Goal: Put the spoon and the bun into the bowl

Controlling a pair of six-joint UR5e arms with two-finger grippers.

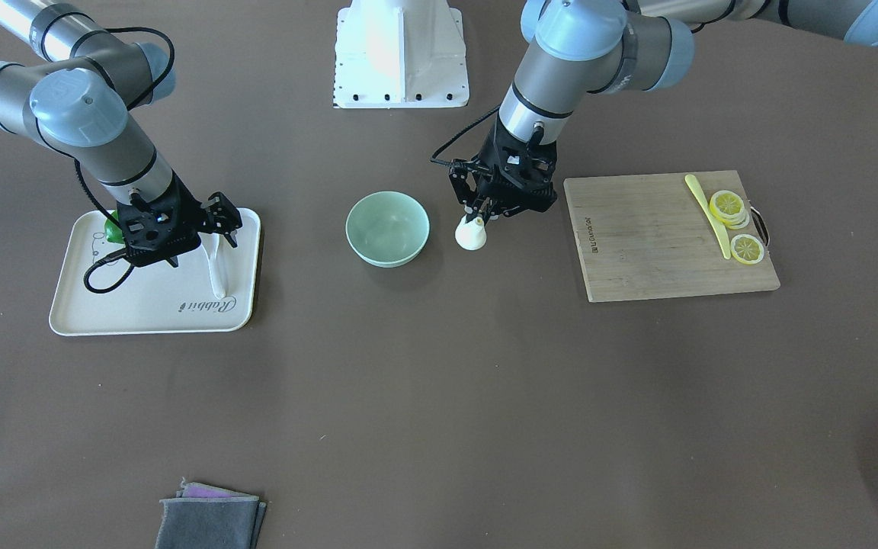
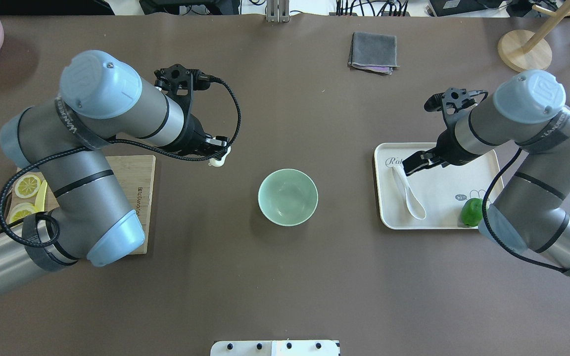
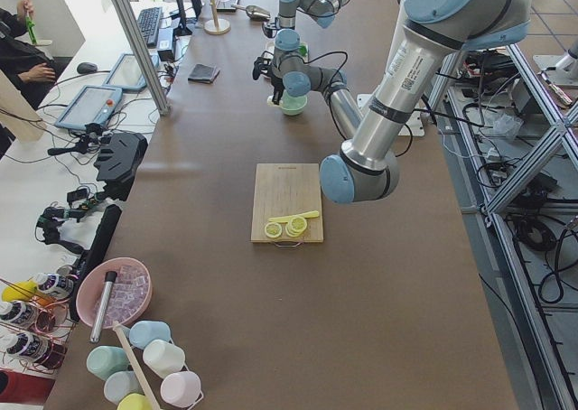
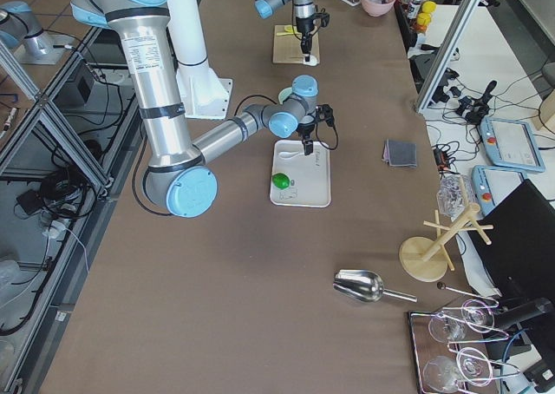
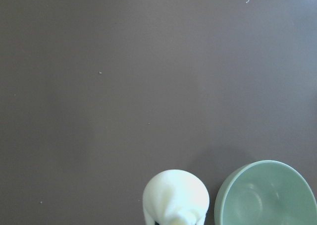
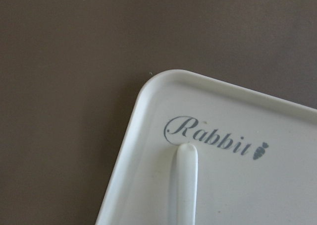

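The bun (image 1: pixel 471 234) hangs from the left pincer (image 1: pixel 479 218), whose jaws are clamped on its pinched top, so the round body points down toward the tabletop (image 1: pixel 439 396). It does not rest there but rides well above it. From that pincer the bowl (image 1: pixel 387 229) lies toward the robot's right, near the middle of the tabletop. In the left wrist view the bun (image 5: pixel 176 195) sits just beside the bowl's rim (image 5: pixel 233 183) but apart from it, not yet over the empty hollow. As I judge it, the coming move turns on this short sideways gap, which the bun must cross to clear the rim before any release. Farther out, the right pincer (image 2: pixel 413 162) hovers over the white tray (image 2: pixel 463 222) with its jaws seemingly apart and holding nothing. Below it the spoon (image 2: pixel 408 190) lies flat on the tray. Its long axis runs away from the robot, and its narrow handle end (image 6: pixel 185 160) is by the printed corner. The right arm is clearly the nearer one for the spoon.
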